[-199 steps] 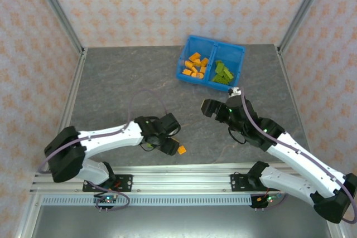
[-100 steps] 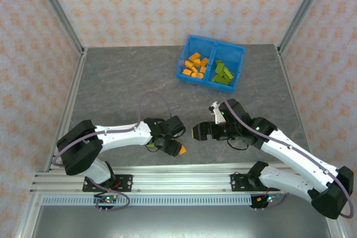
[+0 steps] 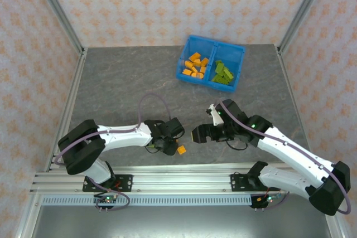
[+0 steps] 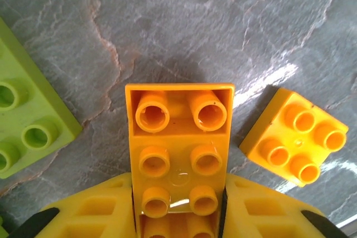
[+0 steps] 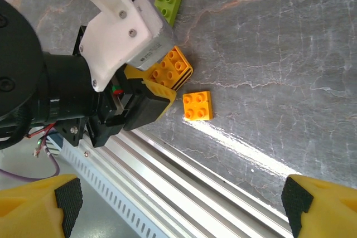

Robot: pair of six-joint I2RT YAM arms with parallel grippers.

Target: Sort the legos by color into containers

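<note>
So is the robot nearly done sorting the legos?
Nearly. Done: orange bricks lie in the left half of the bin, green bricks in the right. In hand: the left fingers grip a long orange brick. To do: a square orange brick and two green bricks on the table.

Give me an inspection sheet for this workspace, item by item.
Surface: grey marbled tabletop.
Job's things: blue bin, orange bricks in its left compartment, green bricks in its right; loose on the table, a square orange brick and two green bricks.
Clutter: nothing seen.
Grippers: left gripper shut on a long orange brick; right gripper open, empty.
Cables: purple cable loops over the table.
Surroundings: patterned walls, aluminium rail at near edge.
</note>
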